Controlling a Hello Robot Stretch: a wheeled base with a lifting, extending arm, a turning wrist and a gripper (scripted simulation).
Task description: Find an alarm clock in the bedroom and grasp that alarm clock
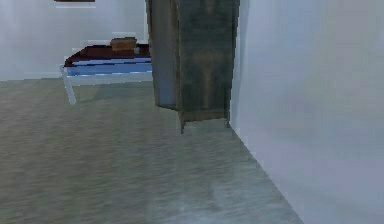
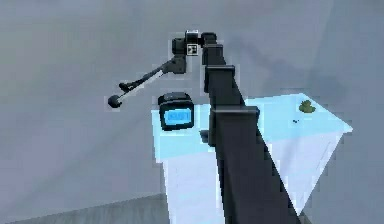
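- You are looking at a bedroom in a home — a low bed with a white frame and a dark red cover stands at the far wall.
- A small white table carries an alarm clock — like a nightstand.

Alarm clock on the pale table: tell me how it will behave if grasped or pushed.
The alarm clock looks boxy and rigid, so it should keep its shape. It stands upright on the table, so it probably slides rather than rolls, though a high push might tip it. Its smooth dark casing may be slippery.
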